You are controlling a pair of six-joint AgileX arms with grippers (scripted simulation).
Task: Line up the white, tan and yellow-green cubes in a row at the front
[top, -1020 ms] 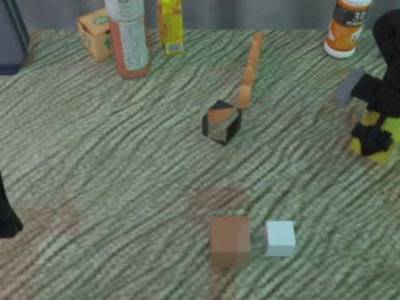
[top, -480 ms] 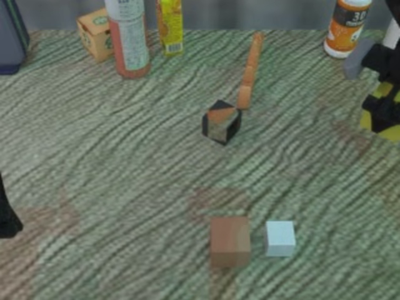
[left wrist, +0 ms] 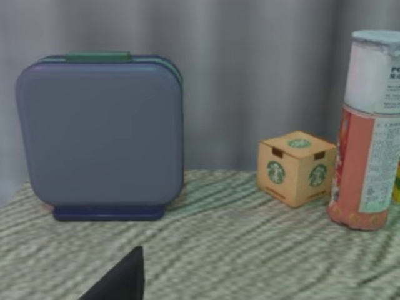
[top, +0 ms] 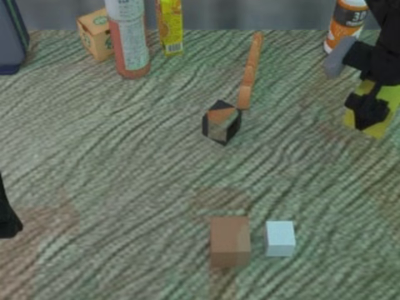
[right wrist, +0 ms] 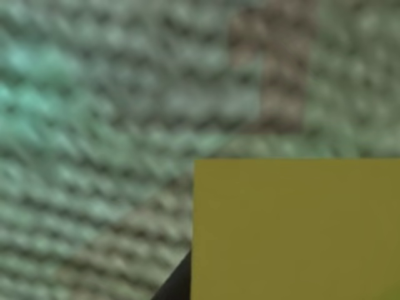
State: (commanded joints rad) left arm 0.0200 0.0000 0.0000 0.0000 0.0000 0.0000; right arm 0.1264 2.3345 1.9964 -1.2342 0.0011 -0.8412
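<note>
Gripping the yellow-green cube [top: 382, 111], the right pincer [top: 367, 111] hangs at the worktop's [top: 125, 175] right edge; left arm parked, its pincer's state indeterminable.

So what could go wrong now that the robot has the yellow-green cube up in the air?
The right gripper holds the yellow-green cube near the table's right edge, far from the row. If its hold is weak, the cube might slip on the way. Set down carelessly, it could bump the white cube or the tan cube out of line. The left arm sits parked at the left edge.
</note>
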